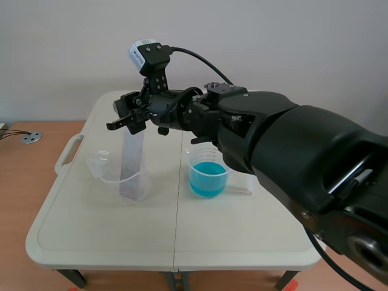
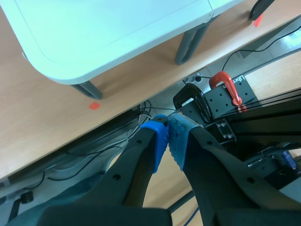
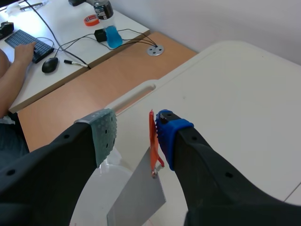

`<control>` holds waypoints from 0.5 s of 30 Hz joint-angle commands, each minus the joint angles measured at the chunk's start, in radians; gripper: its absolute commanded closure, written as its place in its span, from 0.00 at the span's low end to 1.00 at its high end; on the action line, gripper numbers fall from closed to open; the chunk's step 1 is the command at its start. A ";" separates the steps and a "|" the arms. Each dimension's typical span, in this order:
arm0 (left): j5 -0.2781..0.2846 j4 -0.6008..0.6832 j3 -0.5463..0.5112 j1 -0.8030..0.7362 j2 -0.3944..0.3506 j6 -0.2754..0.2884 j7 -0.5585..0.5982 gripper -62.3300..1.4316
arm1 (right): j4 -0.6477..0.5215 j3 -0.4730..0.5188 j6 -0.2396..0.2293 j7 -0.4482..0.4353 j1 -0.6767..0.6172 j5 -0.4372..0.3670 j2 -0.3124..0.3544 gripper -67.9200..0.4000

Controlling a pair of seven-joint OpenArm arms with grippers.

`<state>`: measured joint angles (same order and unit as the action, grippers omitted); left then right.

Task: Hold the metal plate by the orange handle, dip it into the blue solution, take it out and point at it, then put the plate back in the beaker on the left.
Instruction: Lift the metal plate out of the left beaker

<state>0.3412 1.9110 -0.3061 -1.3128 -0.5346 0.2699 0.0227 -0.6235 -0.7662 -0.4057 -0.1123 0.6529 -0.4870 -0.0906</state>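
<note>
A grey metal plate (image 1: 131, 162) stands upright in the clear beaker (image 1: 109, 176) at the table's left. In the right wrist view the plate (image 3: 138, 193) hangs below its thin orange handle (image 3: 152, 141). My right gripper (image 1: 125, 115) reaches in over the plate's top and is open (image 3: 136, 123). The handle lies between its fingers, close against the blue pad (image 3: 167, 134), with a wide gap to the grey-green pad (image 3: 104, 134). The beaker of blue solution (image 1: 208, 174) stands just right of the table's middle. My left gripper (image 2: 168, 137) is shut on nothing, off the table above the floor.
The white folding table (image 1: 109, 236) has a carry handle slot (image 1: 68, 153) at its left edge. A thin clear stick (image 1: 241, 190) lies beside the blue beaker. Beyond the table, a person's arm (image 3: 11, 77) rests at a desk with keyboard, mouse and cables.
</note>
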 commanded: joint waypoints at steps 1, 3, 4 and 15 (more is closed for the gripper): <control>0.006 0.014 0.003 -0.004 0.002 0.006 0.010 0.91 | -0.026 0.001 -0.002 -0.017 0.023 -0.023 0.008 0.79; 0.006 0.014 0.003 -0.004 0.002 0.006 0.010 0.91 | -0.026 0.001 -0.003 -0.016 0.023 -0.023 0.013 0.84; 0.006 0.014 0.003 -0.004 0.002 0.006 0.010 0.91 | -0.026 0.001 -0.003 -0.014 0.023 -0.023 0.016 0.86; 0.006 0.014 0.003 -0.004 0.002 0.006 0.010 0.91 | -0.026 0.001 -0.007 -0.009 0.023 -0.022 0.018 0.97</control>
<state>0.3412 1.9110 -0.3061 -1.3128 -0.5346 0.2703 0.0227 -0.6235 -0.7662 -0.4072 -0.1070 0.6529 -0.4984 -0.0662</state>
